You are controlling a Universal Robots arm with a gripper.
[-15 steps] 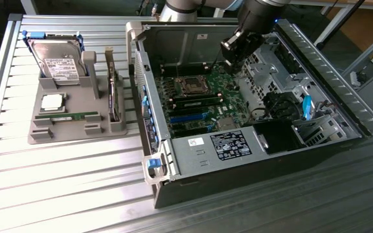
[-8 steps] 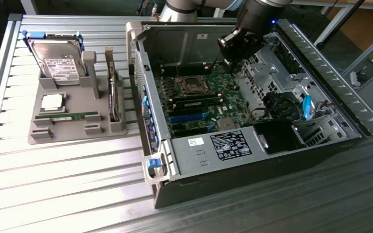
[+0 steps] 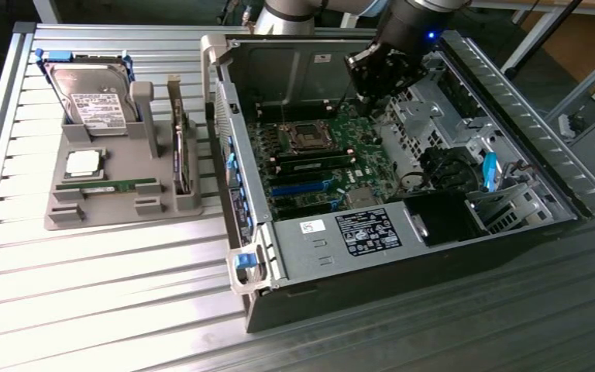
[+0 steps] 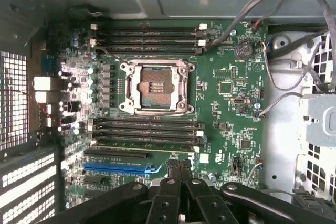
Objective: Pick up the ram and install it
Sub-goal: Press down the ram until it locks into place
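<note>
One ram (image 3: pixel 106 186), a thin green stick, lies flat in the grey holder (image 3: pixel 70 218) at the exterior view's left. A second ram (image 4: pixel 144 142) like it sits in a memory slot of the motherboard (image 4: pixel 231 93), beside the bare CPU socket (image 4: pixel 156 86); it is also seen from outside as a green strip (image 3: pixel 314 160). My gripper (image 3: pixel 371 94) hangs inside the open computer case (image 3: pixel 308 256), above the board's far side. In the wrist view the gripper (image 4: pixel 178 166) has its black fingertips pressed together, shut, with nothing between them.
The holder also carries a hard drive (image 3: pixel 93 97), a square silver CPU (image 3: pixel 83 163) and an upright expansion card (image 3: pixel 180 151). Loose cables (image 4: pixel 273 3) run along the case side. A silver-grey power supply (image 3: pixel 365 231) and blue latches (image 3: pixel 489 172) sit inside the case.
</note>
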